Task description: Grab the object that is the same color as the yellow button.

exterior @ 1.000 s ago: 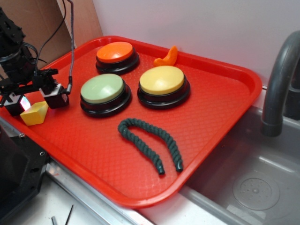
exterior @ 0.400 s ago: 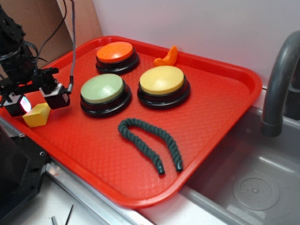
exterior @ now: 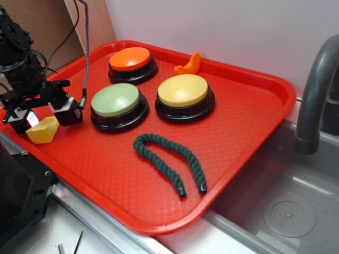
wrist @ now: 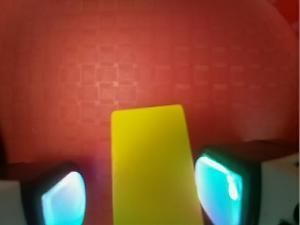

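Observation:
The yellow wedge block [exterior: 43,130] lies on the red tray [exterior: 249,116] near its left edge. My gripper [exterior: 44,112] hovers low over it, open, one finger on each side of the block. In the wrist view the block [wrist: 152,164] fills the gap between the two glowing pads [wrist: 218,190], with a strip of red tray showing on the left and almost none on the right; I cannot tell whether the right pad touches it. The yellow button [exterior: 184,96] sits in the middle of the tray, far right of the gripper.
A pale green button [exterior: 116,105] stands just right of the gripper, an orange button [exterior: 131,63] behind it. A small orange curved piece [exterior: 189,65] lies at the back rim. A dark green rope [exterior: 169,161] lies in front. A grey faucet [exterior: 315,95] and sink are at right.
The gripper has shifted slightly right around the yellow block. The block now sits more squarely between the fingers and looks slightly nudged.

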Controlling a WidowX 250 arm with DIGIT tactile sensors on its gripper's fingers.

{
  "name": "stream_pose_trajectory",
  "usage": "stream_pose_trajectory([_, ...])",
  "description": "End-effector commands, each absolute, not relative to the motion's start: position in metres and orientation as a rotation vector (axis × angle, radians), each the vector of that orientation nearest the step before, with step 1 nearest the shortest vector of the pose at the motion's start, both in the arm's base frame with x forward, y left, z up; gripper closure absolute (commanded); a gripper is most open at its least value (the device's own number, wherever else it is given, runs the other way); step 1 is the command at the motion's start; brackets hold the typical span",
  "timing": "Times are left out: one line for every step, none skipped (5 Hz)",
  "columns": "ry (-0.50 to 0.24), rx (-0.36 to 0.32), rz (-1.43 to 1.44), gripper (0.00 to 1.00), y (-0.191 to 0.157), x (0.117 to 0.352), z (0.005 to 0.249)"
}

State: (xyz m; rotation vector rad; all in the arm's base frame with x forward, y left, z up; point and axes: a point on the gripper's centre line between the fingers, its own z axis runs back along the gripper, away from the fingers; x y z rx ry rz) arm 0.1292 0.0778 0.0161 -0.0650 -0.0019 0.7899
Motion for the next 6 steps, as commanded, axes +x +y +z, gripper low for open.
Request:
stream_pose_trajectory([0.021,-0.095,0.768,0.0,0.072,0.133,0.007])
stream_pose_trajectory([0.013,-0.083,0.764,0.36,0.071,0.133,0.009])
stream_pose_trajectory([0.01,-0.088,0.772,1.0,0.071,0.132,0.008])
stream_pose_trajectory([0.017,-0.089,0.773,1.0,0.072,0.131,0.006])
stream_pose_trajectory([0.043,-0.101,0.725,1.0,0.077,0.133,0.018])
stream_pose_trajectory([0.021,-0.125,0.664,1.0,0.096,0.13,0.049])
